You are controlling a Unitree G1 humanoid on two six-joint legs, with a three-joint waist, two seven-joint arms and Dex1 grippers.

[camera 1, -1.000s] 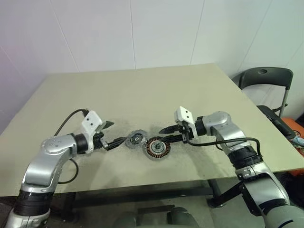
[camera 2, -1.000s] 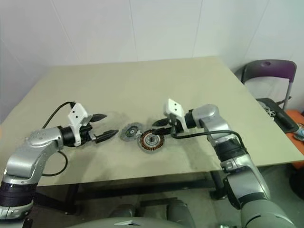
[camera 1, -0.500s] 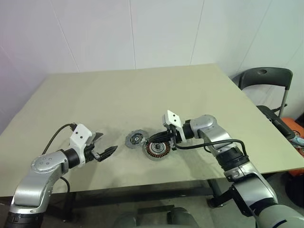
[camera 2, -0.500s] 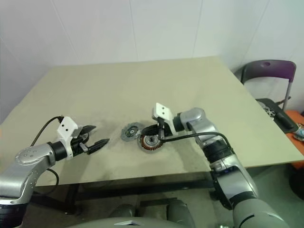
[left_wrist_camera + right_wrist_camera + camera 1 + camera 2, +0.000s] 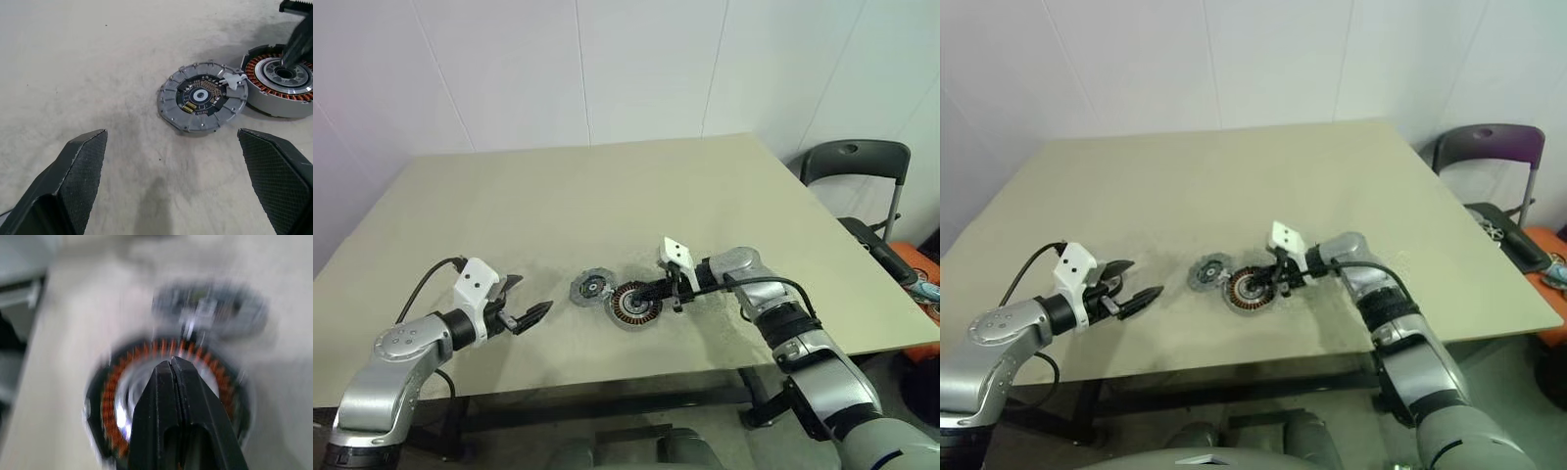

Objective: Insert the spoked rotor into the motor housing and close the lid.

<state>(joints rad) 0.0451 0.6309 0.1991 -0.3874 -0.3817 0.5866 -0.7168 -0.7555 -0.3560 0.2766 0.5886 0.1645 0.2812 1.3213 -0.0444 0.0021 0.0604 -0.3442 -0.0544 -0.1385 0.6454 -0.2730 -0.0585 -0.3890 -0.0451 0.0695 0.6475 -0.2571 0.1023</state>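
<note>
Biggest risk I see: right gripper [image 5: 640, 294] has its fingers pressed together, holding nothing, tips over the centre of the motor housing [image 5: 636, 305]. If I push down off-centre, the housing skates on the table [image 5: 607, 186] or I scrape the copper windings.

Next risk: lid [image 5: 202, 100] lies flat just beside the housing, rims near touching. Any shove on the housing bumps the lid too.

Can't pick out the spoked rotor as a separate part; whether it's seated in the housing I can't tell, the right wrist view is blurred. Closing the lid on a half-seated rotor would jam it.

Left gripper [image 5: 521, 302] hangs wide apart, empty, well short of the lid.

Table is a plain beige matte top. White panelled wall behind, dark chair [image 5: 854, 164] on the right.
</note>
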